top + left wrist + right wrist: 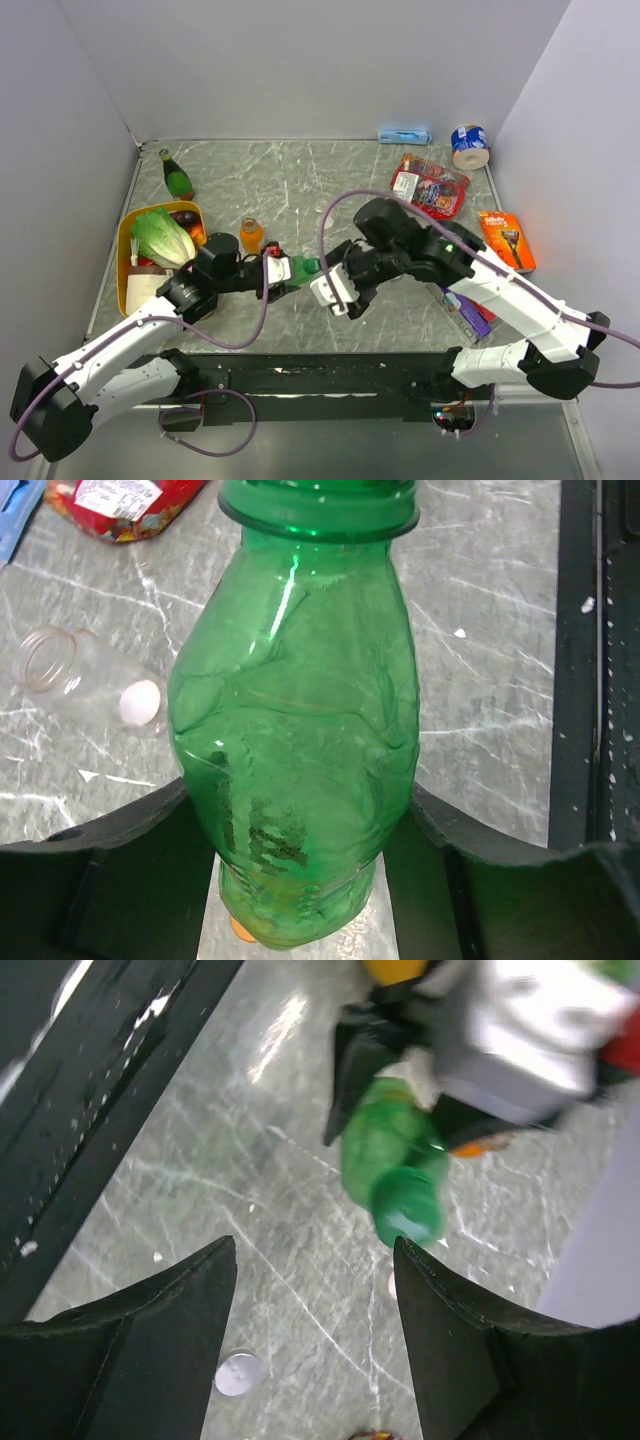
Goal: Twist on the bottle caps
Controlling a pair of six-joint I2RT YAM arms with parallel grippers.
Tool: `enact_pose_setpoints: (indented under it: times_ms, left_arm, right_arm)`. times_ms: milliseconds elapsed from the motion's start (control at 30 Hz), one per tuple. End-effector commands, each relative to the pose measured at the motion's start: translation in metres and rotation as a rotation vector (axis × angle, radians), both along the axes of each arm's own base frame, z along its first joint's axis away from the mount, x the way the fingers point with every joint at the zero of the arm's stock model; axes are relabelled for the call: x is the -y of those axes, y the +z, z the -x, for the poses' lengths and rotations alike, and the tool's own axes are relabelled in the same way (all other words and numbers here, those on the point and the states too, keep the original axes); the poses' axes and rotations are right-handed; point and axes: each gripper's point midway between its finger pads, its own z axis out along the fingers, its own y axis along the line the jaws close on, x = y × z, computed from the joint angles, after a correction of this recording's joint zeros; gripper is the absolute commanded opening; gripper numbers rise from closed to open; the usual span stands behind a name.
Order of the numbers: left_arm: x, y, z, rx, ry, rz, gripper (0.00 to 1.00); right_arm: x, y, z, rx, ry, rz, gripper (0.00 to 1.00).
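My left gripper (268, 270) clenches the green bottle (300, 710). My right gripper (315, 1250) hangs released, jaws apart, with the bottle's green cap (408, 1210) at 2 o'clock.

The middle of the back of the tabletop (300, 175) lies open for passing. In the middle, the green bottle (300, 267) fills the gap between left gripper (272, 270) and right gripper (335, 288). The orange bottle (251, 235) stands just behind, and a yellow tray (121, 250) crowds the left.

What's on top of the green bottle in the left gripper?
A green cap sits on the neck of the green bottle; the open right gripper faces it. The cap hides the threads, so tightness can't be judged.
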Motion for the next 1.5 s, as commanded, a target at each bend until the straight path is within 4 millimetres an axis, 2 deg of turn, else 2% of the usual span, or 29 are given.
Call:
enact_pose_setpoints:
  times_ms: [0, 200, 400, 600, 767, 933, 1100, 1167, 1200, 1233, 1267, 1300, 1333, 1367, 1400, 1467]
  left_arm:
    - [0.005, 0.017, 0.007, 0.053, -0.09, -0.01, 0.01]
    - [0.005, 0.015, 0.009, 0.045, -0.107, -0.026, 0.01]
    - [0.01, 0.022, 0.006, 0.049, -0.114, -0.009, 0.01]
    - [0.012, 0.028, 0.005, 0.067, -0.118, 0.001, 0.01]
    - [0.012, 0.027, 0.004, 0.075, -0.117, -0.001, 0.01]
    - [0.012, 0.025, 0.002, 0.073, -0.108, 0.0, 0.01]
    - [0.013, 0.038, -0.014, 0.059, 0.004, 0.067, 0.01]
    - [0.013, 0.055, -0.026, 0.099, 0.066, 0.127, 0.01]
    - [0.008, 0.061, -0.037, 0.093, 0.145, 0.152, 0.01]
    - [0.007, 0.07, -0.042, 0.119, 0.177, 0.186, 0.01]
    - [0.006, 0.074, -0.046, 0.127, 0.203, 0.198, 0.01]
    - [0.004, 0.076, -0.049, 0.132, 0.226, 0.204, 0.01]
    - [0.0, 0.078, -0.056, 0.145, 0.279, 0.207, 0.01]
    - [-0.002, 0.084, -0.061, 0.162, 0.313, 0.222, 0.01]
    - [-0.004, 0.085, -0.064, 0.166, 0.337, 0.225, 0.01]
    - [-0.01, 0.083, -0.073, 0.173, 0.405, 0.218, 0.01]
  right_arm:
    - [-0.017, 0.009, -0.007, 0.131, 0.072, -0.049, 0.71]
    - [-0.025, 0.018, -0.011, 0.146, 0.059, -0.08, 0.69]
    - [-0.03, 0.015, -0.012, 0.147, 0.074, -0.077, 0.68]
    - [-0.035, 0.011, -0.016, 0.146, 0.076, -0.062, 0.57]
    - [-0.038, 0.006, -0.022, 0.147, 0.061, -0.048, 0.52]
    - [-0.039, 0.004, -0.026, 0.133, 0.037, -0.036, 0.4]
    - [-0.045, 0.005, -0.035, 0.075, -0.058, -0.056, 0.33]
    - [-0.049, -0.001, -0.045, -0.032, -0.186, -0.046, 0.31]
    - [-0.052, 0.01, -0.05, -0.068, -0.238, -0.064, 0.29]
    - [-0.053, 0.009, -0.052, -0.177, -0.339, -0.064, 0.28]
    - [-0.059, -0.001, -0.056, -0.265, -0.383, -0.031, 0.27]
    - [-0.06, 0.016, -0.068, -0.309, -0.451, -0.069, 0.24]
    - [-0.056, 0.01, -0.066, -0.432, -0.55, -0.032, 0.24]
    - [-0.062, -0.005, -0.073, -0.508, -0.609, 0.014, 0.23]
    - [-0.061, 0.001, -0.081, -0.562, -0.672, 0.001, 0.22]
    - [-0.063, -0.004, -0.082, -0.638, -0.751, -0.013, 0.22]
